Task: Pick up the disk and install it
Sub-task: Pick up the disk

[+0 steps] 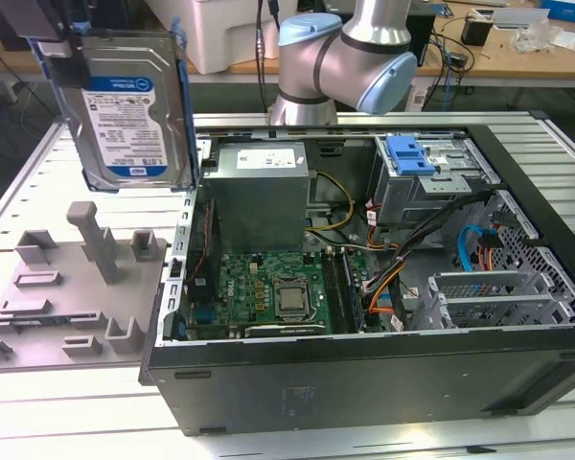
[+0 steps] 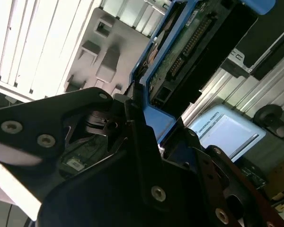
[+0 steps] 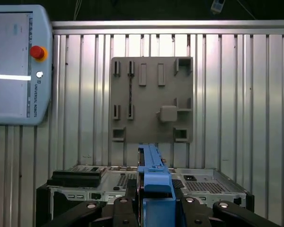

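The disk (image 1: 125, 110), a silver hard drive with a white-and-blue label and a blue carrier frame, hangs upright in the air above the grey fixture plate (image 1: 67, 287), at the exterior view's upper left. My gripper (image 1: 65, 53) is shut on its upper edge. In the first wrist view the blue frame edge of the disk (image 3: 154, 182) sits clamped between the black fingers of the gripper (image 3: 155, 201). The second wrist view shows the green circuit-board underside of the disk (image 2: 189, 42) reaching out from the gripper (image 2: 142, 111).
An open computer case (image 1: 364, 369) lies on the slatted metal table, to the right of the fixture plate. At its back right stands a grey drive cage (image 1: 431, 187) with a blue bracket (image 1: 409, 153) on top. A teach pendant (image 3: 14, 66) lies on the table.
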You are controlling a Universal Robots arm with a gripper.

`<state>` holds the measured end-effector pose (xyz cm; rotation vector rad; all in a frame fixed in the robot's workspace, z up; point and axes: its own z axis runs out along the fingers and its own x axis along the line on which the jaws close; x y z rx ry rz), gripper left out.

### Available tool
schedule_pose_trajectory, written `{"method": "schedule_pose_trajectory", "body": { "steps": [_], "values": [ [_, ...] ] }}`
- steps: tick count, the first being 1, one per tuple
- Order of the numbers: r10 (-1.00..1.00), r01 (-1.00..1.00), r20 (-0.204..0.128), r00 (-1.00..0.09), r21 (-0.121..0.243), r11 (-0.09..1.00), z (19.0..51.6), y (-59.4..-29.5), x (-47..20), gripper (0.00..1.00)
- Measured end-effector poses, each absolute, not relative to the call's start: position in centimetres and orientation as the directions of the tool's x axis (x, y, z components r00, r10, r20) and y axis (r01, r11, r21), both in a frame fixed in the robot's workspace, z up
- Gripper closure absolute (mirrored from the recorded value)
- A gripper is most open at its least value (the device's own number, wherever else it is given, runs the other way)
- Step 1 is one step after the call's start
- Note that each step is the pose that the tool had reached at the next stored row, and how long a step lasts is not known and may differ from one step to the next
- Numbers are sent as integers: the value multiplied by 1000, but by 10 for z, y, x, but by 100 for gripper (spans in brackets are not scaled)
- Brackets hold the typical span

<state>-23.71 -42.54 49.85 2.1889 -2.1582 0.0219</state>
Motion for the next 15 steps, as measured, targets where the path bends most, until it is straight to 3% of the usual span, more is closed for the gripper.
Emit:
{"method": "schedule_pose_trajectory", "body": {
  "steps": [15],
  "values": [
    [-998, -998, 57, 16, 55, -13, 499, -446, -176, 63]
  ]
}}
